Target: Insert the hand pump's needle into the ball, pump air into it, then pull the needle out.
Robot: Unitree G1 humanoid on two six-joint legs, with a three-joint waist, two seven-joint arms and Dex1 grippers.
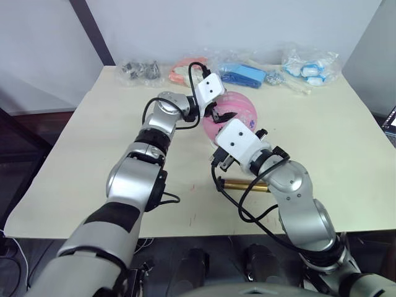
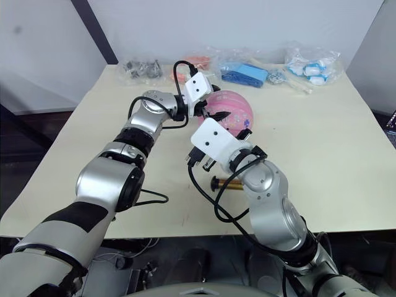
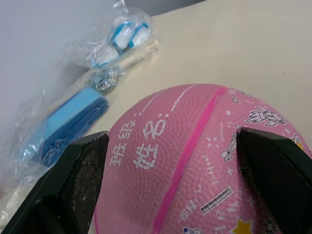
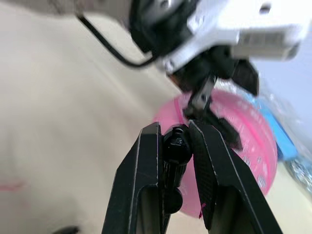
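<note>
Near the middle of the head views, toward the far side of the counter (image 1: 74,161), sits the ball (image 1: 238,111), pink with white prints. My left hand (image 3: 170,185) has its fingers (image 3: 83,175) spread wide, one on each side of the ball; in the left wrist view both black pads lie against the rubber or just beside it, and I cannot tell which. My right hand (image 4: 174,146) sits just in front of the ball, lower in the head views, its fingers (image 4: 146,170) clamped on a small black fitting (image 4: 176,144); the needle itself is too thin to make out. In the right wrist view that fitting is close to the ball's near side, and whether it touches I cannot tell.

Lower centre of the head views, the pump (image 1: 244,184) lies flat on the counter, its gold barrel partly hidden under my right forearm, with a black end showing in the right eye view.

Along the top of the head views lie some bags (image 1: 309,65), a blue pack (image 1: 244,75) and an orange item (image 1: 182,71), well apart from the pump.
</note>
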